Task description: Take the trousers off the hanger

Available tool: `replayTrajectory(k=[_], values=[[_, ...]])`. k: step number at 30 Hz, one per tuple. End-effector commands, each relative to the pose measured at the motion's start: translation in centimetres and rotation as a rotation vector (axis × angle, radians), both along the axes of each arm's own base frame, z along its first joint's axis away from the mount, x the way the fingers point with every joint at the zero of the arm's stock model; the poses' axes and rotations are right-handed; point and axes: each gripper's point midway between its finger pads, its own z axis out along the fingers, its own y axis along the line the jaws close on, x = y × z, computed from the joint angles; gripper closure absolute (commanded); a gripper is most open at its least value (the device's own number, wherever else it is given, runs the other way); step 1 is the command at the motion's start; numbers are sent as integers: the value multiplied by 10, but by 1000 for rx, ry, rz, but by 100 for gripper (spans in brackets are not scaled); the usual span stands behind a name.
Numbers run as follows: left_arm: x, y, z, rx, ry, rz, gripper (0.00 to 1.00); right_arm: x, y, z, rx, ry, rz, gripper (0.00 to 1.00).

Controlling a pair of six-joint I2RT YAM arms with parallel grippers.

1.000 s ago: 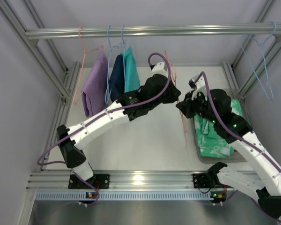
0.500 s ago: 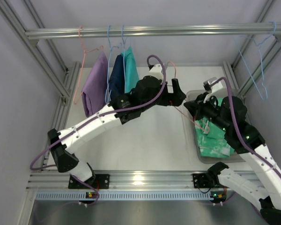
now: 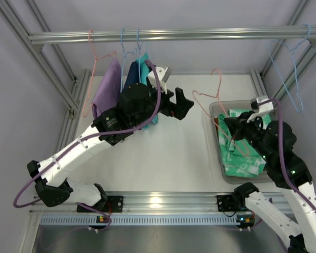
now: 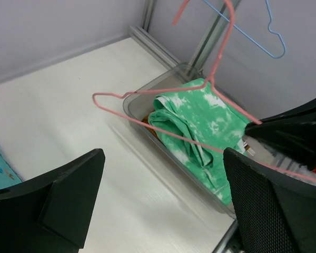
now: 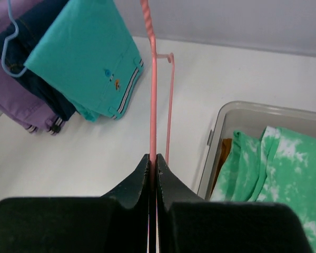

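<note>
A white table (image 3: 163,158) sits inside a metal frame with pale grey walls. At its right side stands a clear grey bin (image 4: 134,100). The mint-green trousers (image 3: 242,153), mottled with white, lie loosely folded in the bin. Under them, at the bin's left wall, a sliver of the rust-orange pair (image 5: 225,153) shows. The right claw (image 5: 152,163) is above the bin, clenched on the wire of a bare pink hanger (image 3: 210,95). The left claw (image 3: 183,103) hangs left of the bin, spread wide and gripping nothing. Further left of the bin, a teal pair (image 5: 87,58) and a lilac pair (image 3: 106,95) hang on hangers.
</note>
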Motion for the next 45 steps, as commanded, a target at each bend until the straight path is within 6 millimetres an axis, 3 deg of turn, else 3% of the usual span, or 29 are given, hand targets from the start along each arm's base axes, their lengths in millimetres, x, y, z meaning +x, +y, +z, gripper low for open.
replayTrajectory(k=[1,8,11,17,21,24,25,29,33,39,45], values=[[-3,10,27,64,-167,-39,1,-17,-31,66,29,-178,-104,100],[7,23,19,123,-154,-14,1,-26,-80,115,1,-265,-327,100],[10,19,14,175,-115,-20,1,-9,-100,117,-68,-238,-458,100],[14,21,8,220,-91,-6,1,28,-99,137,-164,-281,-489,100],[17,32,9,221,-85,10,1,57,-99,141,-176,-283,-488,100],[23,44,7,225,-74,41,1,74,-112,150,-138,-273,-496,100],[25,48,6,224,-71,49,1,74,-119,162,-134,-304,-493,100],[27,57,3,214,-57,65,1,84,-136,178,-89,-345,-504,100],[37,69,-2,201,-28,104,1,101,-158,171,-80,-325,-504,100],[43,78,-4,186,-2,122,1,131,-158,140,-81,-245,-379,100],[68,110,-8,148,69,238,1,147,-164,105,-117,-196,-351,100]])
